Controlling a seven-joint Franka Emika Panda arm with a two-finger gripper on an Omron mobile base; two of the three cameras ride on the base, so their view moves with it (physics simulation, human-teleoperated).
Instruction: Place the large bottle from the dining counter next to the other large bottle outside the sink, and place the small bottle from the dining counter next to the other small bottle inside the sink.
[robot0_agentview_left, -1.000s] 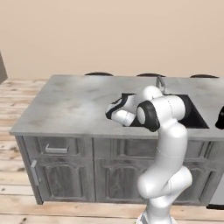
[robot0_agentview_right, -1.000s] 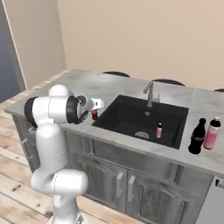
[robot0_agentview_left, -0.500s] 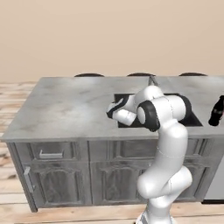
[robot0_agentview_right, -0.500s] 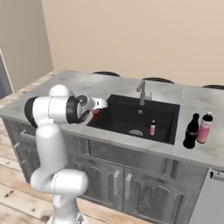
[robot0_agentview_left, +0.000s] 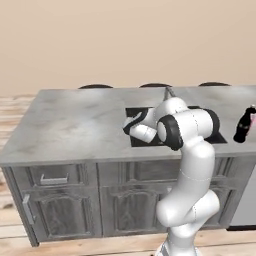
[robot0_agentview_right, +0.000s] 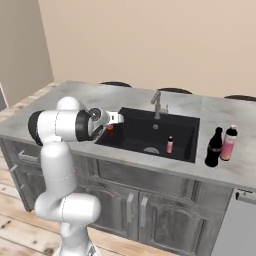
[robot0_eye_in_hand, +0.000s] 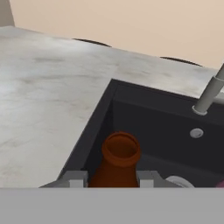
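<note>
Gripper (robot0_eye_in_hand: 112, 178) fingers sit pressed against either side of the small bottle (robot0_eye_in_hand: 117, 161), a brown glass one whose open mouth and neck rise between the two grey tips in the hand view, so the claw is pinching it. From the right base view the same bottle's red label (robot0_agentview_right: 110, 129) peeks out just past the hand, held above the left edge of the sink (robot0_agentview_right: 150, 131), over the black basin rather than on the marble. Inside that basin, toward its right side and near the drain, the other small bottle (robot0_agentview_right: 170, 144) stands upright, pale pink with a dark cap, well apart from the held one. On the dining counter (robot0_agentview_right: 233, 165) to the right of the sink, near its front edge, the large bottle (robot0_agentview_right: 214, 147) stands just beside the other large bottle (robot0_agentview_right: 228, 143), the near-black one on the left and the pink-labelled one on the right, both upright. A silver faucet (robot0_agentview_right: 157, 103) rises at the sink's back edge. In the left base view the arm's elbow hides most of the basin, and the dark large bottle (robot0_agentview_left: 243, 125) shows at the counter's right end.
</note>
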